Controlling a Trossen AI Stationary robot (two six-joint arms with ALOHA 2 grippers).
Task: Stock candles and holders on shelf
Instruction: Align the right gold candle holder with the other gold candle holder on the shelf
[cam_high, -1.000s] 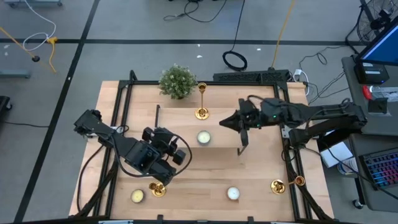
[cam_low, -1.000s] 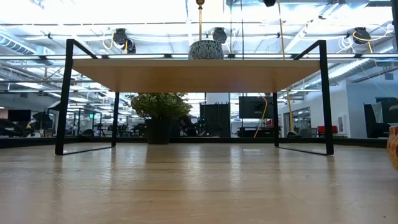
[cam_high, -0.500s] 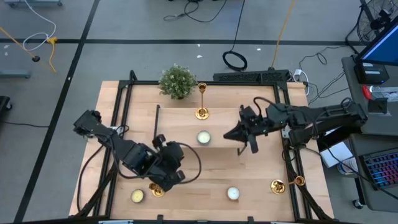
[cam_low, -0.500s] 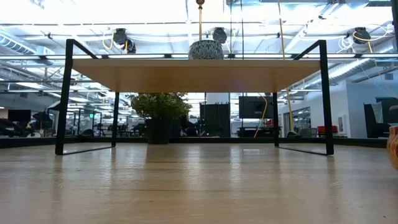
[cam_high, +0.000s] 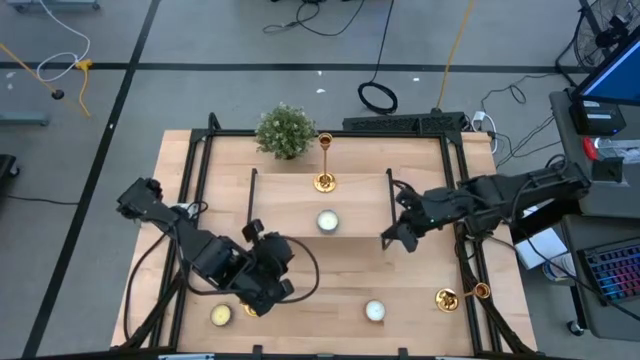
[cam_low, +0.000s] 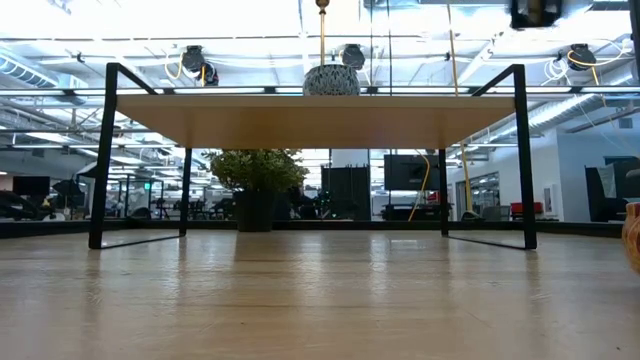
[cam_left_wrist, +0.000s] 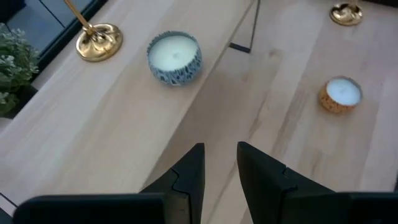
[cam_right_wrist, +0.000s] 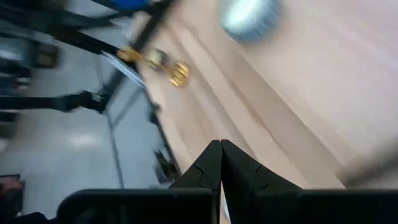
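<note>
high view, front edge first: a yellowish candle (cam_high: 221, 315) sits on the tabletop (cam_high: 420, 265) at the front left, and right beside it a gold candlestick (cam_high: 250, 306) is mostly hidden under the left gripper (cam_high: 262, 298). left wrist view shows that gripper's fingers (cam_left_wrist: 188, 173) slightly parted with bare wood between them, nothing gripped. a white candle (cam_high: 375, 311) rests further right along the front, and another gold candlestick (cam_high: 459, 294) stands upright near the front right corner.

moving back, the right gripper (cam_high: 388, 240) hangs at the right front corner of the shelf (cam_high: 290, 215); right wrist view shows its fingertips pressed together, clenched on nothing. on the shelf board a pale candle in a patterned cup (cam_high: 327, 221) sits near the middle, and behind it a third gold candlestick (cam_high: 324, 163) stands upright at the back edge. low view shows that cup (cam_low: 331, 79) perched on top of the board.

farthest back, a small green plant (cam_high: 285, 130) stands on the tabletop just behind the shelf's left rear.
</note>
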